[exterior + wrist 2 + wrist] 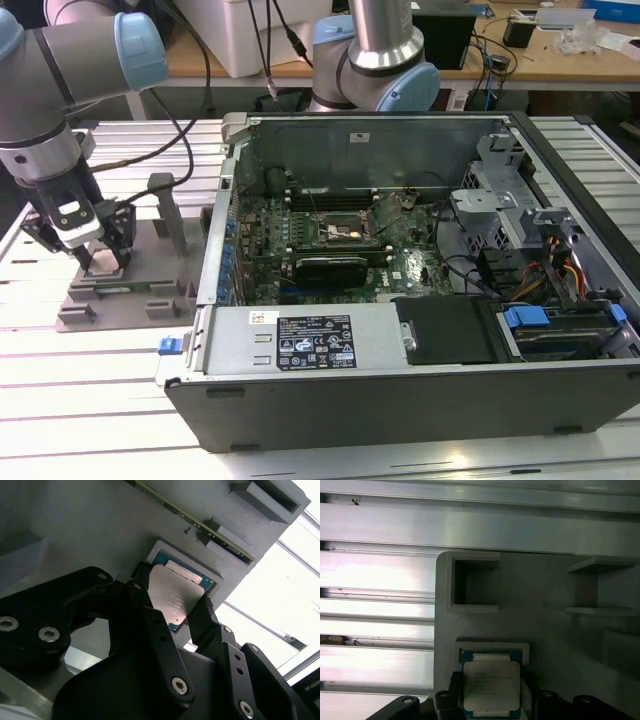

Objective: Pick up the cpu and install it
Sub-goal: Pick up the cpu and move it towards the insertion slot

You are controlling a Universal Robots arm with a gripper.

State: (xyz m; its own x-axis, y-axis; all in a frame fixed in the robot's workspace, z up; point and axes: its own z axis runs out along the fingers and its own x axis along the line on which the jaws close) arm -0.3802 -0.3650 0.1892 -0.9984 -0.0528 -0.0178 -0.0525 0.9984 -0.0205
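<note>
We call it pick step: gripper [98, 262] at the exterior view's left clamps the cpu [175, 597] (at fixture pocket [492, 645]). Lifting needs level pull.

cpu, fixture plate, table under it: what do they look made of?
cpu: metal lid with a dull silvery sheen, on a green board edge, seen in both wrist views. Fixture plate: matte grey plastic, maybe printed or moulded; uniform colour, no gloss. Table: probably aluminium slats; bright, reflective ribs.
</note>
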